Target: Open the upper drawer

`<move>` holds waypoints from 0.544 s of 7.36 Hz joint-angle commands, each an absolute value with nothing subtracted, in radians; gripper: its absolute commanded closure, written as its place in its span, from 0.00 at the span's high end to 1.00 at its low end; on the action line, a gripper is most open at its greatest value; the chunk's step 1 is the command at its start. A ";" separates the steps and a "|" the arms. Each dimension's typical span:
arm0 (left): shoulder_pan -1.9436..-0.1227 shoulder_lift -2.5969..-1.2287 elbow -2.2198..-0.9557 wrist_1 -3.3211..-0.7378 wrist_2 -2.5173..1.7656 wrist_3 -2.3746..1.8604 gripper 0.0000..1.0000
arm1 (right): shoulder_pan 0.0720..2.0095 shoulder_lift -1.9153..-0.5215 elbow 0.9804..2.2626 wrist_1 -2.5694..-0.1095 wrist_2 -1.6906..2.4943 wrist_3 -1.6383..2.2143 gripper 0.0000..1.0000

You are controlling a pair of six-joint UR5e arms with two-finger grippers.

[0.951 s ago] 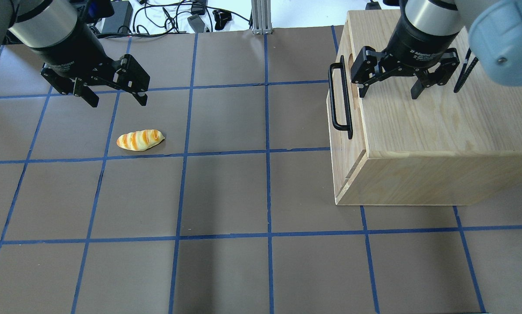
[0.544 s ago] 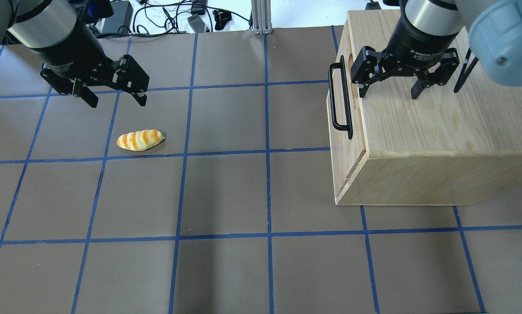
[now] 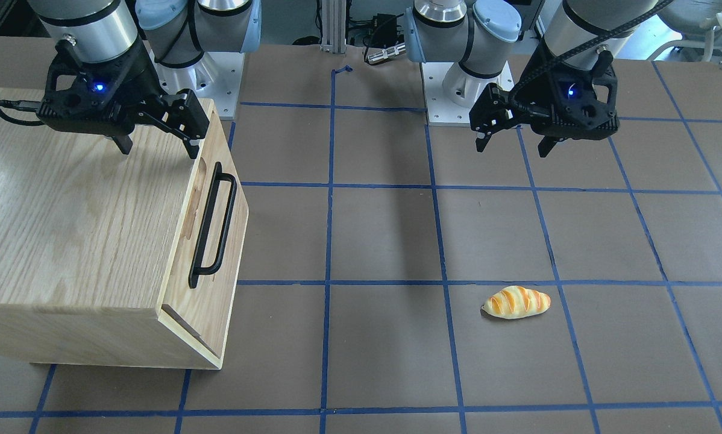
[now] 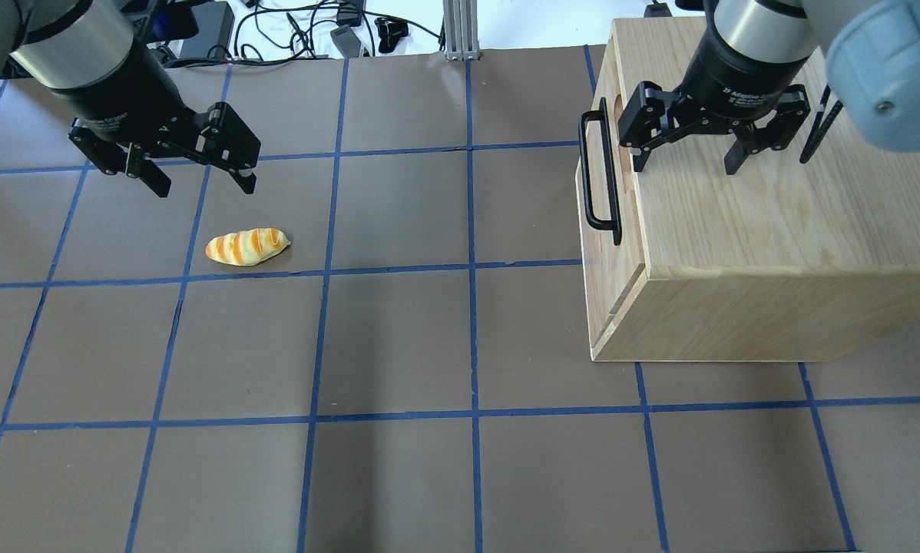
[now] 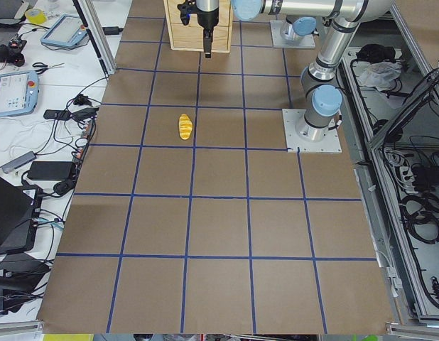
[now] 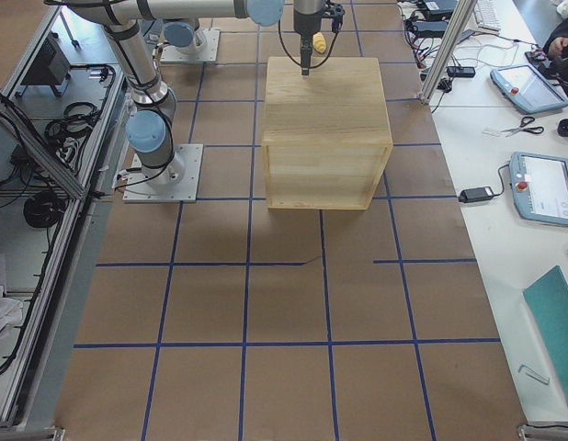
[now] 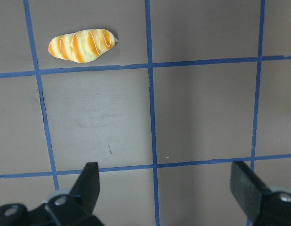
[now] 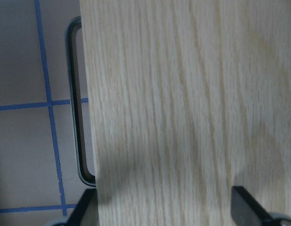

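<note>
The upper drawer [image 4: 600, 261] is the pale-wood front on the left face of the wooden cabinet [image 4: 775, 215], and it looks shut. Its long black bar handle [image 4: 586, 173] also shows in the front-facing view [image 3: 226, 223] and the right wrist view [image 8: 75, 103]. My right gripper [image 4: 684, 165] is open and empty. It hovers over the cabinet's top near the handle edge, one finger close to the front edge. My left gripper [image 4: 205, 187] is open and empty, above the table's far left.
A toy bread loaf [image 4: 246, 246] with orange stripes lies on the brown, blue-taped table just in front of the left gripper. It also shows in the left wrist view [image 7: 82, 44]. Cables and power bricks [image 4: 314, 31] lie beyond the table's far edge.
My left gripper has drifted slightly to the left. The right gripper, the cabinet and the bread have not moved.
</note>
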State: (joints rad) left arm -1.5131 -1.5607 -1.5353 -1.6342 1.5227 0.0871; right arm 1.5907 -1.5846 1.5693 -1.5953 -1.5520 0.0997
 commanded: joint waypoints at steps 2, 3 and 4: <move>-1.517 -1.583 -1.543 -1.621 1.514 0.069 1.00 | 1.591 -1.585 1.569 -1.595 -1.551 0.100 1.00; -1.511 -1.582 -1.549 -1.576 1.516 0.058 1.00 | 1.591 -1.585 1.569 -1.595 -1.551 0.100 1.00; -1.520 -1.597 -1.555 -1.518 1.508 0.049 1.00 | 1.591 -1.585 1.569 -1.595 -1.551 0.100 1.00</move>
State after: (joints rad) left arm -1.5150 -1.5843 -1.5467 -1.5794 1.5133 0.0614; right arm 1.5907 -1.5846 1.5692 -1.5953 -1.5509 0.0997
